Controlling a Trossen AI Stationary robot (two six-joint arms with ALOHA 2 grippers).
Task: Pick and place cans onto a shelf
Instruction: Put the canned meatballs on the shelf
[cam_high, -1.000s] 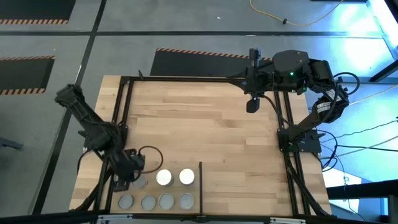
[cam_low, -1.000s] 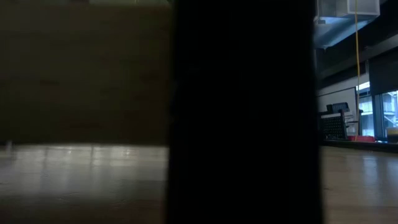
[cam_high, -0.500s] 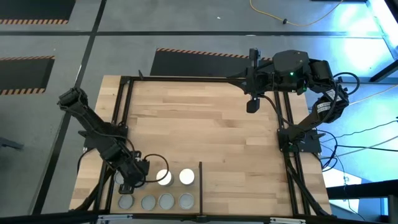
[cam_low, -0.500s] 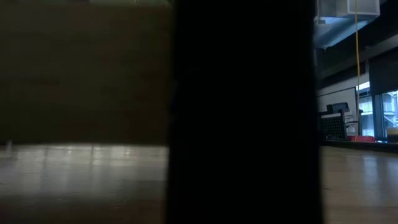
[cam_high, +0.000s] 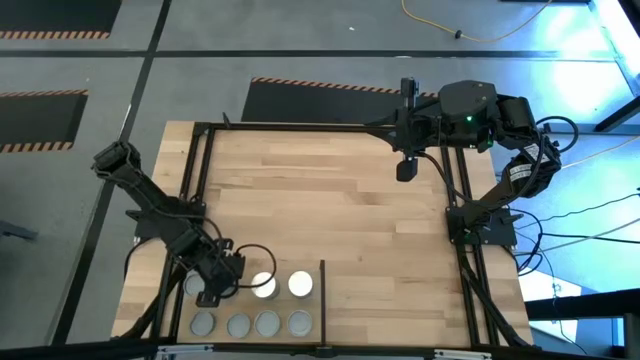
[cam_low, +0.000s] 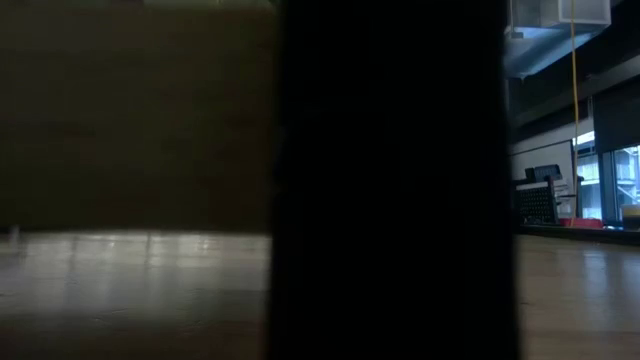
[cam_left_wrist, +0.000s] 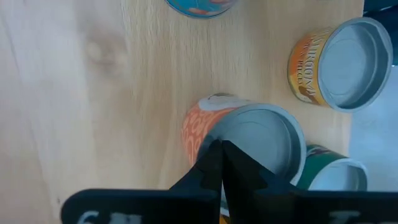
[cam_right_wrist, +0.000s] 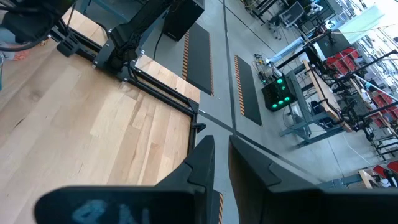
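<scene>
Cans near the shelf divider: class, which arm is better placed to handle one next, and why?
Probably the left. Its left gripper is shut, empty, right over the cans. The right gripper hangs at the table's far edge, away from them.

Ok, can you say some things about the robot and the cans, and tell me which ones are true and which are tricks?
1. The left gripper is shut, with nothing between its fingers. True.
2. The left gripper is above an orange can that stands upright. True.
3. The right gripper is down among the cans. False: it hangs over the far side of the table, away from them.
4. All the cans have grey tops. False: in the high view two cans have bright white tops.
5. A thin black bar runs beside the cans. True.
</scene>
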